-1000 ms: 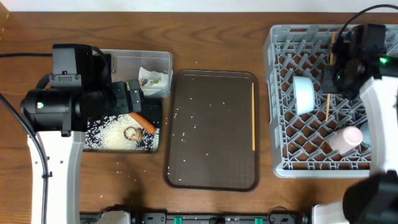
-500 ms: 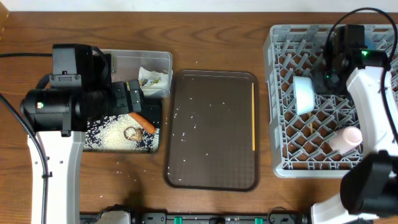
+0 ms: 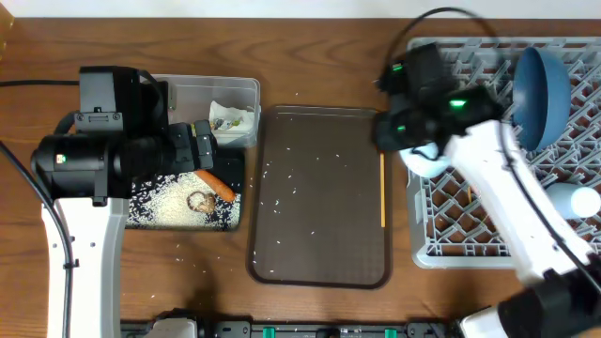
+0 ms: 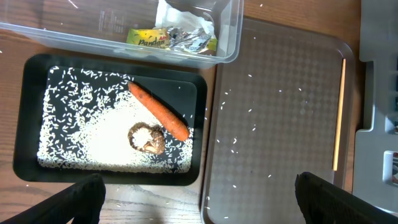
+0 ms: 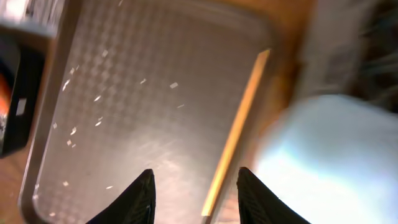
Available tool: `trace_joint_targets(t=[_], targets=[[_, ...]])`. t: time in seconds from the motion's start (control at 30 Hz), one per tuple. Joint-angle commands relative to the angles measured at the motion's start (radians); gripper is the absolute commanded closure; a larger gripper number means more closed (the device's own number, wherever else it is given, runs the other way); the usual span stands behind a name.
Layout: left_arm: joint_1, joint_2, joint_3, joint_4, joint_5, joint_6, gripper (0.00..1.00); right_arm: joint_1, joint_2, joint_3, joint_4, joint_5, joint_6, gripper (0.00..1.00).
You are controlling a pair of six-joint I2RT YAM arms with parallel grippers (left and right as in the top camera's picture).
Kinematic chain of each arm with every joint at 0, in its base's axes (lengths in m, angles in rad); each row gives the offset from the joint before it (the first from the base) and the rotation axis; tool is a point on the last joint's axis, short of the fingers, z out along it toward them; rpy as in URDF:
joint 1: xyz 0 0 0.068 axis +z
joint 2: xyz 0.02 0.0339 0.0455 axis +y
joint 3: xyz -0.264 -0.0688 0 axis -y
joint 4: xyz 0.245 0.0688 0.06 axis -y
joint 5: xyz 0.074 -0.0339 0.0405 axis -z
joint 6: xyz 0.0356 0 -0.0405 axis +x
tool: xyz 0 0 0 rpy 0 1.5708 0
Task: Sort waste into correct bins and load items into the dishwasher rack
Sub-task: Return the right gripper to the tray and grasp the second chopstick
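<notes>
Wooden chopstick (image 5: pixel 239 127) lies beneath the part-open right tool (image 5: pixel 196 171).

Centre frame, the brown tray (image 3: pixel 319 207) lies open save one chopstick (image 3: pixel 382 188). The right arm (image 3: pixel 488 178) overhangs the rack (image 3: pixel 451 246).

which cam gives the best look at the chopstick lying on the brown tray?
Left wrist: the chopstick is sharp and visible along its full length, lying along the right rim of the brown tray. Overhead shows it as a thin line, its upper end hidden under the right arm. Right wrist has it closer but blurred.
</notes>
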Motion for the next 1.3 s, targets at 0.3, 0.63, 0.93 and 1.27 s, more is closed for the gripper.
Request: trace_joint_targets(t=[0.3,0.63,0.93,1.27], targets=[[0.005,0.002,0.009,-0.003,-0.010,-0.005,0.02,0.065,0.263,0.002,-0.003,0.071,0.193,0.59],[0.005,0.002,0.009,-0.003,-0.010,-0.005,0.02,0.061,0.409,0.002,-0.004,0.151,0.250,0.59],[0.005,0.002,0.009,-0.003,-0.010,-0.005,0.02,0.054,0.499,0.002,-0.022,0.190,0.299,0.62],[0.005,0.002,0.009,-0.003,-0.010,-0.005,0.02,0.060,0.429,0.002,-0.031,0.284,0.270,0.63]])
